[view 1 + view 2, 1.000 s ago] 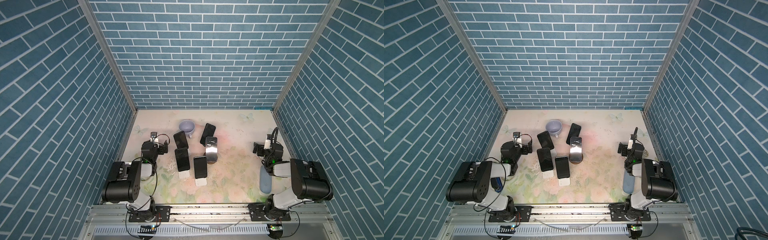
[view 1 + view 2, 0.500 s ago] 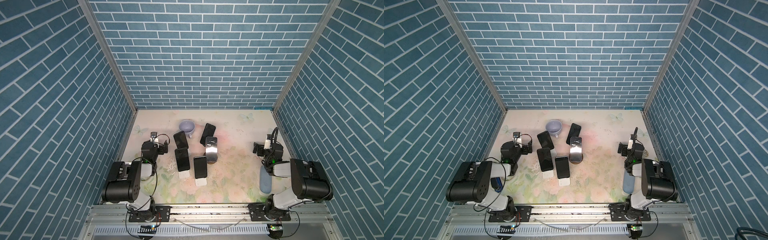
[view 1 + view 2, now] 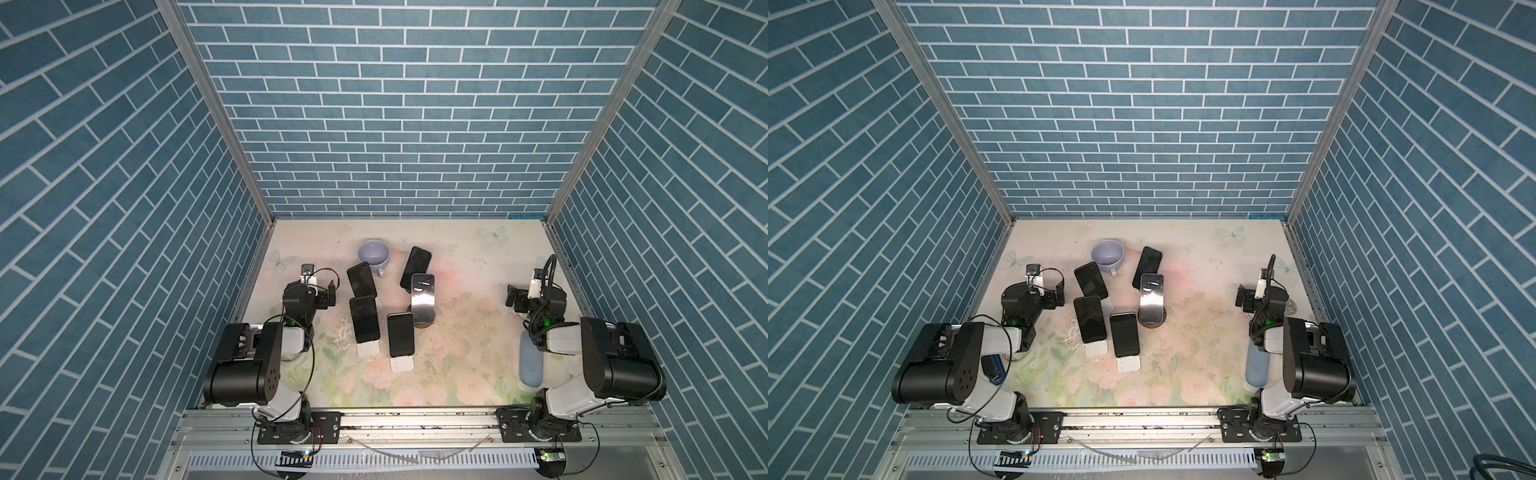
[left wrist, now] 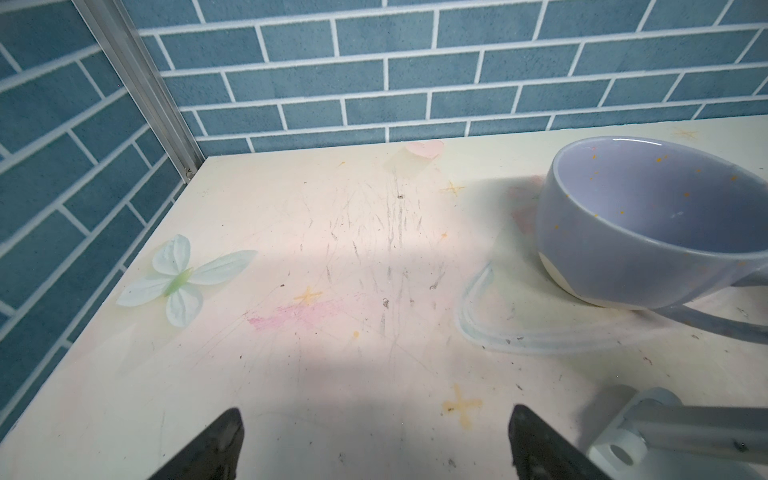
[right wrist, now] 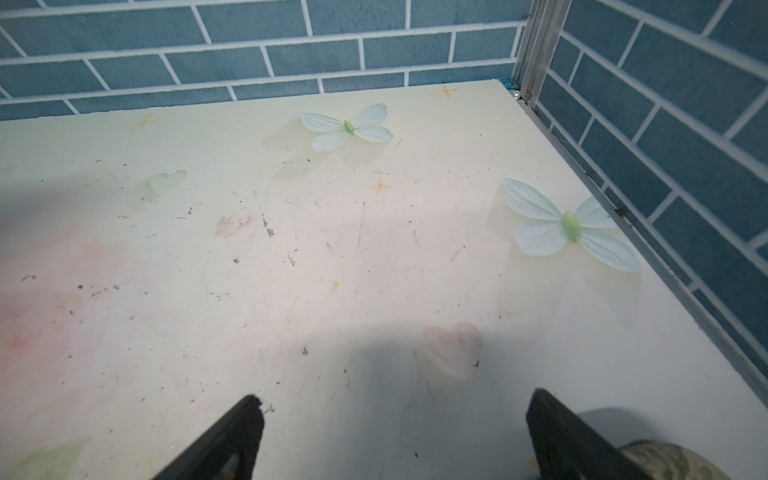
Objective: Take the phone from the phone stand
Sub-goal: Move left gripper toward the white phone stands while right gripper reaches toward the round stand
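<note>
**Left fingers** [image 3: 325, 296]: spread wide and empty, low at the left edge of the worktop [image 3: 465, 345]. The left wrist view shows only bare surface between them, with the mug [image 4: 648, 224] off to one side.

**Right fingers** [image 3: 515, 298]: spread wide and empty at the right edge, well apart from every phone.

**Phones, left of centre:**
- The near-left phone [image 3: 365, 319] is propped on a white stand [image 3: 368, 349].
- The near-right phone [image 3: 400, 334] stands just beside it on a second white stand [image 3: 402, 365].
- The shiny phone [image 3: 422, 297] stands on a round dark base [image 3: 423, 323].
- The far-left phone [image 3: 362, 279] leans just in front of the mug, and the far-right phone [image 3: 415, 261] to the right of it. I cannot tell what props the far-right one.

**Change:** none. Over the last second neither of my arms has shifted, and no phone has moved.

**Meaning:** I judge the task not begun. Every phone sits where it stands and nothing is gripped. My left fingers are the nearer pair, so the reach is probably theirs.
</note>
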Controlling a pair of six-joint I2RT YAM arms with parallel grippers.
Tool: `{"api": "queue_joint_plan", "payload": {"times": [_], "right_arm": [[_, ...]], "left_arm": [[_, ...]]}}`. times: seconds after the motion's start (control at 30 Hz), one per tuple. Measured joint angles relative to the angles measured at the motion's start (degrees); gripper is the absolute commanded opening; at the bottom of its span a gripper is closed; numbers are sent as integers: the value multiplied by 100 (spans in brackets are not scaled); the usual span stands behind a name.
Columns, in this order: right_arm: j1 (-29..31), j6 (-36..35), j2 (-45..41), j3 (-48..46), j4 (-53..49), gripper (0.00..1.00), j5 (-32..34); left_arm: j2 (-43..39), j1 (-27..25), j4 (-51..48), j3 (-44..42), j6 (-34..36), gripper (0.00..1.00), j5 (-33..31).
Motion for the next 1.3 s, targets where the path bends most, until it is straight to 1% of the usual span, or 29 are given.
{"api": "queue_joint_plan", "payload": {"times": [0.2,0.4,0.57,0.7,0.83,0.97,1.17,1.3], "right_arm": [[17,0,-177,15,-232,99,0],[63,0,-953,79,-811,99,48],[101,28,-1462,376,-1467,98,66],[212,160,-1711,636,-2050,99,142],[439,313,-1882,942,-2822,99,442],[671,546,-1965,1416,-3718,99,887],[1207,1082,-1980,2341,-5189,99,1580],[1519,1484,-1917,2820,-5917,99,1816]], "left_arm": [[-116,0,-131,0,-2,100,-70],[-796,-2,-739,114,-26,100,-225],[-1432,-7,-1539,396,-229,100,-719],[-1853,-7,-2474,813,-492,100,-1034],[-2166,-7,-3386,1196,-846,100,-1163],[-2492,-7,-4350,1460,-1360,100,-1274],[-3139,-31,-5499,1561,-1941,100,-1362],[-3580,-70,-6124,1613,-2135,100,-1344]]}}
